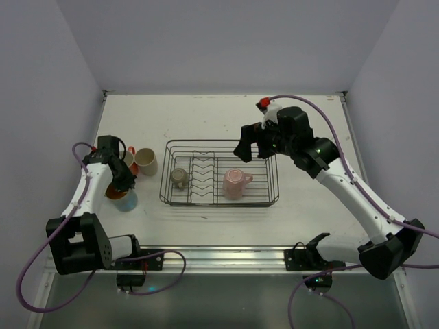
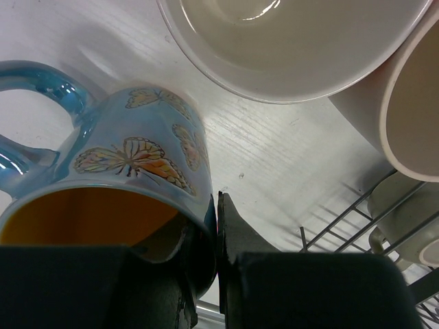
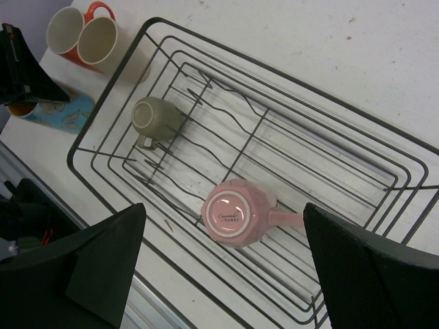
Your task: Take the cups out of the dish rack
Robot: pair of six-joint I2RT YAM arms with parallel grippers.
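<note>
The black wire dish rack (image 1: pixel 271 179) lies mid-table. Inside it, an olive-grey cup (image 1: pixel 180 178) rests on the left and a pink cup (image 1: pixel 235 184) stands upside down on the right. My right gripper (image 3: pixel 225 214) hangs open above the pink cup (image 3: pixel 236 212), touching nothing. Left of the rack, my left gripper (image 2: pixel 218 253) is shut on the rim of the light blue butterfly cup (image 2: pixel 137 157), one finger inside, one outside. An orange cup (image 1: pixel 128 156) and a beige cup (image 1: pixel 146 162) stand upright just beyond it.
White walls close in the table on the left, back and right. A metal rail (image 1: pixel 219 257) runs along the near edge between the arm bases. Purple cables (image 1: pixel 41 274) loop beside both arms. The olive-grey cup (image 3: pixel 154 118) lies beside the rack's upright dividers.
</note>
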